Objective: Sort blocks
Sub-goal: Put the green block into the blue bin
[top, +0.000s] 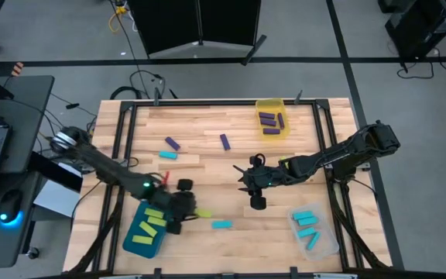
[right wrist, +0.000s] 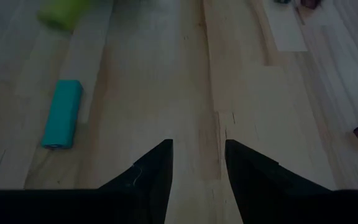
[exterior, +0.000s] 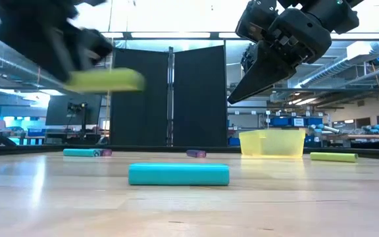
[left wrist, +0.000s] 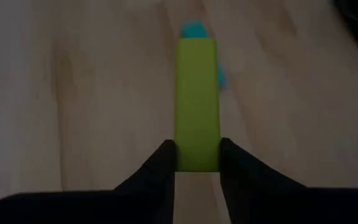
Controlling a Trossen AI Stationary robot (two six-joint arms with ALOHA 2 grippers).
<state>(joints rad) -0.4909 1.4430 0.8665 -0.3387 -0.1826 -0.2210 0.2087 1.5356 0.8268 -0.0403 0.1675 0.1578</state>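
Left gripper (left wrist: 197, 163) jaws clamped on lime block (left wrist: 197, 102) above desk (top: 207, 136); right gripper (right wrist: 199, 163) jaws parted, empty. Risk: end-only grip, block pivoting loose.

Two arms, both dark, near-black, built from chunky jointed segments. Left arm (top: 107, 167): pale grey-white joint housing at end far from claw, small green light partway along link, red speck beside claw body. Left claw (left wrist: 197, 163): two matte black fingers, broad at root, tapering to blunt tips. Right arm (top: 347, 151): bulky rounded joint housing, slimmer forearm. Right claw (right wrist: 199, 160): same black wedge fingers; boxy black body with angular panels above them in low view.
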